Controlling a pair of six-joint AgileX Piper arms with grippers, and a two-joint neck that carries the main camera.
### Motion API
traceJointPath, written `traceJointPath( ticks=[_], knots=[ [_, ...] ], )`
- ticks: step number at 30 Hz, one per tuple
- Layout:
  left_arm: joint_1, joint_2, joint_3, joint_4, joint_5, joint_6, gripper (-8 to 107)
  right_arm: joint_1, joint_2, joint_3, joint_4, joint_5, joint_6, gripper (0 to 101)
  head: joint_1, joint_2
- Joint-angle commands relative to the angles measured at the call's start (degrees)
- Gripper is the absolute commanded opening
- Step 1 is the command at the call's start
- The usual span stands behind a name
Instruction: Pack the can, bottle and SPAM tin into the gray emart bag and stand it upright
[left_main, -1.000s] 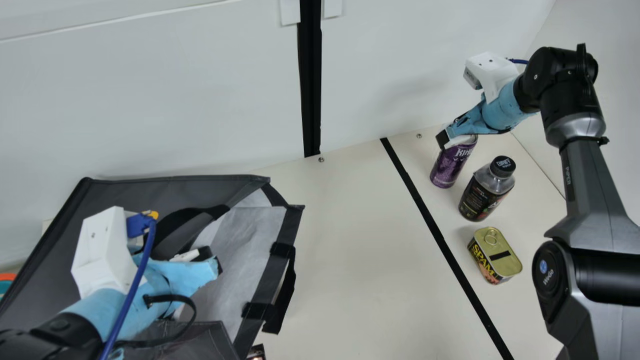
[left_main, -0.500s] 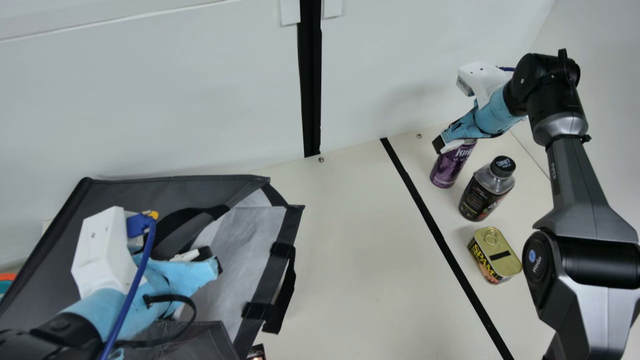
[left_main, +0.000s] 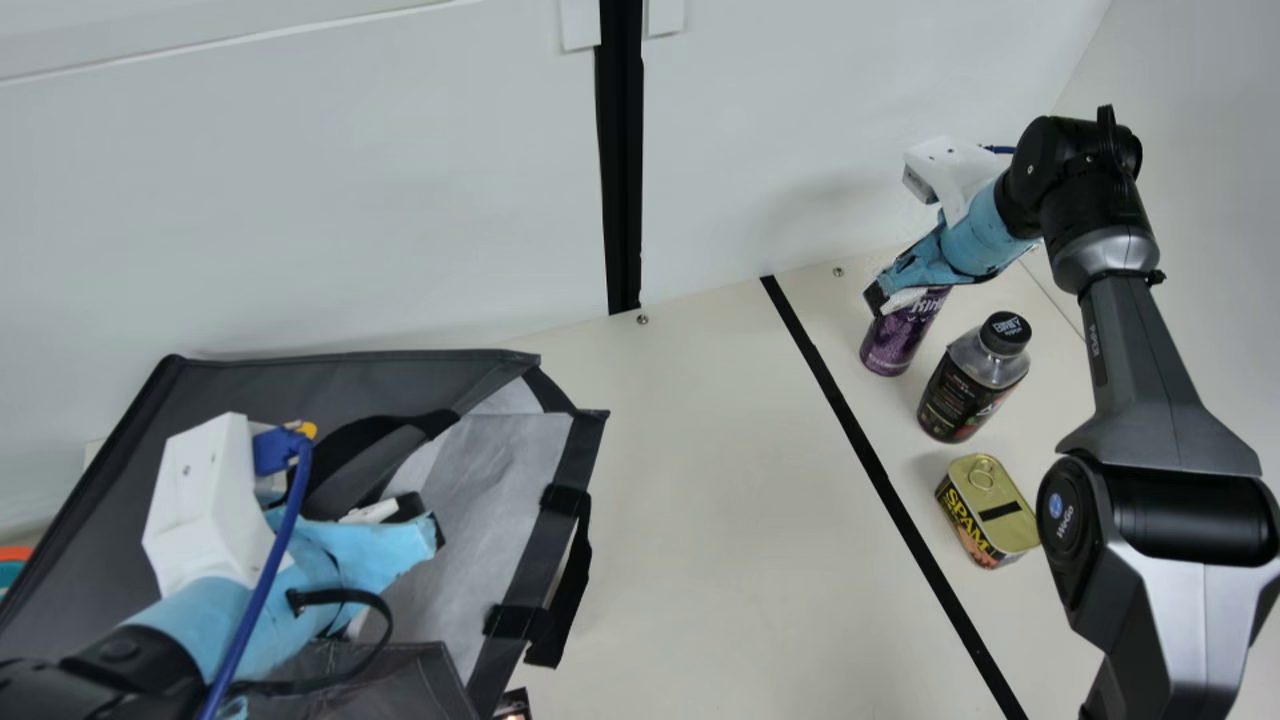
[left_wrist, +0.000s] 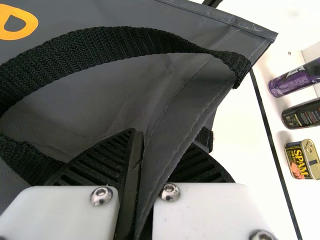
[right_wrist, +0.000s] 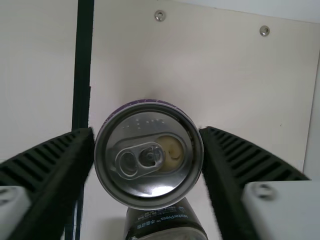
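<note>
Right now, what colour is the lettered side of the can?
Purple; the side of the can shows best in the main view.

The black left arm (left_main: 120, 652) and grey-and-black right arm (left_main: 1138, 335) each have blue wrapping (left_main: 215, 612), white housing (left_main: 200, 505) and blue cable (left_main: 262, 575).

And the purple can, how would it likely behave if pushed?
The can would probably tip if pushed near its top, since it stands upright and is taller than wide. Once down, its round body would likely roll. Its smooth metal lid suggests a slippery rim.
</note>
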Motion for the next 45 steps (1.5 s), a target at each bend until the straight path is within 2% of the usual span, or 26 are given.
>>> traceJointPath(
  ticks=[1, 7, 8, 17, 26, 33, 45],
  knots=[
    [0.00, 0.00, 0.00, 0.00, 0.00, 0.00, -8, 0.01, 0.05, 0.07, 0.47, 0.03, -0.25, 42, -1.30, -0.14],
    [0.00, 0.00, 0.00, 0.00, 0.00, 0.00, -8, -0.25, -0.07, -0.10, 1.19, 0.03, -1.38, 2, -1.30, -0.14],
    [0.00, 0.00, 0.00, 0.00, 0.00, 0.00, -8, -0.32, -0.17, -0.11, 1.28, 0.03, -1.60, 0, -1.30, -0.14],
    [0.00, 0.00, 0.00, 0.00, 0.00, 0.00, -8, -0.83, -2.05, 0.59, 2.03, 0.03, -4.35, 0, -1.30, -0.14],
    [0.00, 0.00, 0.00, 0.00, 0.00, 0.00, -8, -0.97, -6.29, 4.10, 3.21, 0.03, -7.86, 0, -1.30, -0.14],
    [0.00, 0.00, 0.00, 0.00, 0.00, 0.00, -8, -1.14, -10.34, 8.28, 4.03, 0.03, -10.88, 0, -1.30, -0.14],
    [0.00, 0.00, 0.00, 0.00, 0.00, 0.00, -8, -2.20, -18.48, 18.09, 5.94, 0.03, -18.54, 0, -1.30, -0.14]
  ],
)
